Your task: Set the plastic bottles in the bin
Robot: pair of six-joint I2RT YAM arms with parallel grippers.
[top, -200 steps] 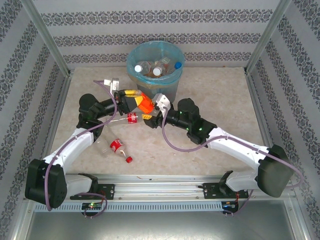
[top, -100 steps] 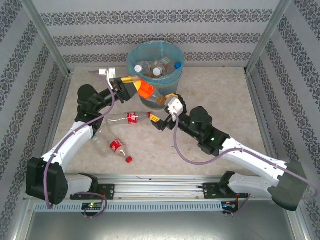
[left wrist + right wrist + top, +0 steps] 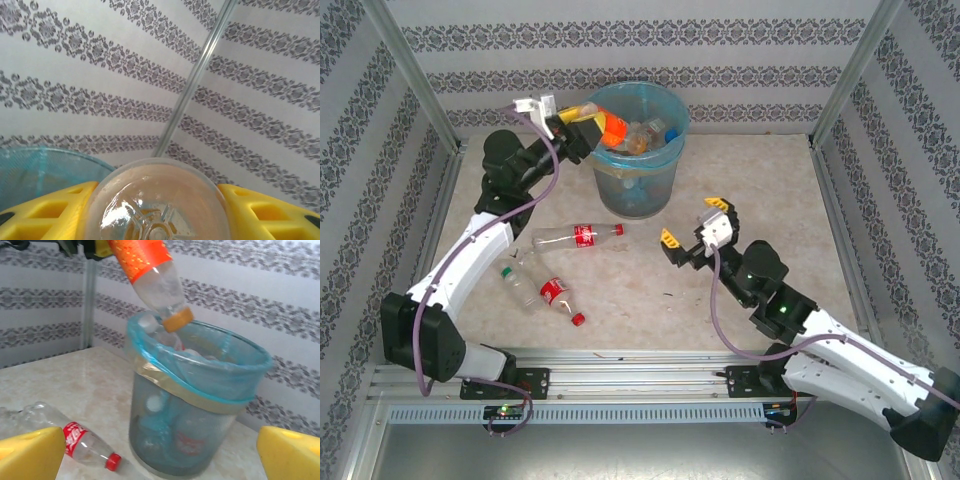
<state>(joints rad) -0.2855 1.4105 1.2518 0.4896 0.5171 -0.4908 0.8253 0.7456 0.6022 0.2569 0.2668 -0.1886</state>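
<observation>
Marbled tabletop (image 3: 770, 180): the left gripper (image 3: 586, 128), pinching an orange-labelled bottle (image 3: 613, 127), has lifted it over the far-edge bin (image 3: 640, 190), ready to drop; the right gripper (image 3: 695, 222) has backed away, fingers spread.

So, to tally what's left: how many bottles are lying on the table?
3. A red-labelled bottle lies in front of the bin; a second red-labelled bottle lies nearer the arm bases; a clear bottle sits just left of it. More could be hidden.

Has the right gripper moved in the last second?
Yes. The right gripper has pulled back from the bin, rightward, jaws open and empty.
</observation>
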